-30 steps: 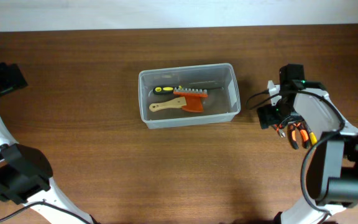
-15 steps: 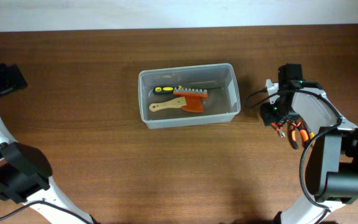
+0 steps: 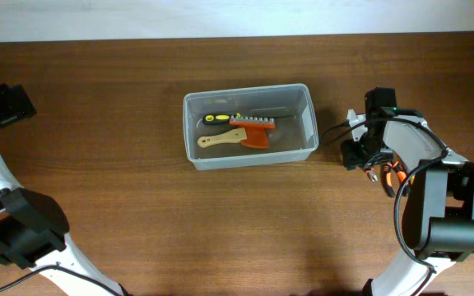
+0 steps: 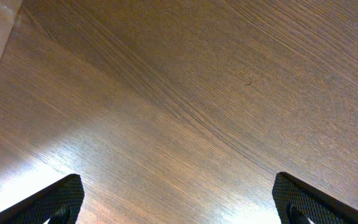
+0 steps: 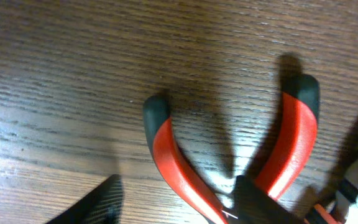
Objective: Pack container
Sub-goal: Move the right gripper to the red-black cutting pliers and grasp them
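Fingers (image 5: pixel 101 202) of the right gripper (image 5: pixel 182 204) stand spread, low over the table (image 3: pixel 138 214). One red handle of a pair of pliers (image 5: pixel 173 162) lies in the gap between them. Whether either finger touches that handle cannot be told. The second handle runs along the outer side of the other finger. Both handles end in black tips that point away from the fingers, and they cast dark shadows on the wood.

From overhead, the right gripper (image 3: pixel 367 156) hangs over the handle end of the pliers (image 3: pixel 393 174), whose jaws show just beyond the fingers, toward the bottom of the picture. The container stands upright on the table, a short way off from these fingers, on their left. Inside it, a yellow-and-black handled tool (image 3: pixel 215 118), an orange holder (image 3: pixel 255 131) and a wooden-handled tool (image 3: pixel 219 141) lie close together on the bottom.

The left gripper (image 4: pixel 179 200) has its fingers (image 4: pixel 61 198) wide apart, one at each lower corner of the wrist view, with only bare wood grain between and ahead of them. Overhead, this gripper (image 3: pixel 11 105) sits by the table's left edge. The container is well apart from its fingers, off to their right.
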Robot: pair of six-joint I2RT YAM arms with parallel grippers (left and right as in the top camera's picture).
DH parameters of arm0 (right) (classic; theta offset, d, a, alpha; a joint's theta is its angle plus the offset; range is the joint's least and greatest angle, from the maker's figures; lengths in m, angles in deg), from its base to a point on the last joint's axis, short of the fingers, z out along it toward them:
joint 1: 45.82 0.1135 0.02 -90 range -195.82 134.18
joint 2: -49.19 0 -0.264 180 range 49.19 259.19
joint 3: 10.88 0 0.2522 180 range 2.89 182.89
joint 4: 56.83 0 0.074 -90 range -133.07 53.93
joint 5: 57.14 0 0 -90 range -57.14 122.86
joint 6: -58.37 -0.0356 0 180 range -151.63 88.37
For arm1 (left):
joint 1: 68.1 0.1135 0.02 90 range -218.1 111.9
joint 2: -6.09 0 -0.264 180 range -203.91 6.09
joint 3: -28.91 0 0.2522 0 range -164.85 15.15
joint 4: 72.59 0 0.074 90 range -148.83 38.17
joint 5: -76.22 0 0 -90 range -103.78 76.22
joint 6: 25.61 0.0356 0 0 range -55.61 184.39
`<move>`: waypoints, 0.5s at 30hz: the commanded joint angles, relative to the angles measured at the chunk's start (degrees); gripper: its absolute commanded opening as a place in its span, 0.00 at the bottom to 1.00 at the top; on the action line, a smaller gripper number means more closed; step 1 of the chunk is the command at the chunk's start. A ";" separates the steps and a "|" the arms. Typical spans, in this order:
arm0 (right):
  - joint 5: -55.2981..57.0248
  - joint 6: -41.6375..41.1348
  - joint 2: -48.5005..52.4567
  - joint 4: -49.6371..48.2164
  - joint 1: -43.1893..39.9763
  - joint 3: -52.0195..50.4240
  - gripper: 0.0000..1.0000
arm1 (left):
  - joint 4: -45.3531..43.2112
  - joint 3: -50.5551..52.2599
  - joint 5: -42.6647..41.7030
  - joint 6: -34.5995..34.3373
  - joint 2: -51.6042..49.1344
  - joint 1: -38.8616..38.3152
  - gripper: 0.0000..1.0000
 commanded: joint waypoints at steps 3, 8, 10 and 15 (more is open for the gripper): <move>-0.96 -0.07 2.32 0.35 0.26 0.63 0.44 | -0.17 0.11 -0.61 -0.98 -0.59 0.24 0.99; 1.95 -3.45 4.81 1.07 0.26 0.59 0.32 | -0.20 0.11 -0.61 -1.01 -0.59 0.24 0.99; 2.71 -4.68 5.31 1.16 0.24 0.59 0.29 | -0.17 0.11 -0.61 -0.98 -0.59 0.24 0.99; 2.73 -8.11 5.31 1.18 0.20 0.66 0.20 | -0.17 0.11 -0.61 -0.98 -0.59 0.24 0.99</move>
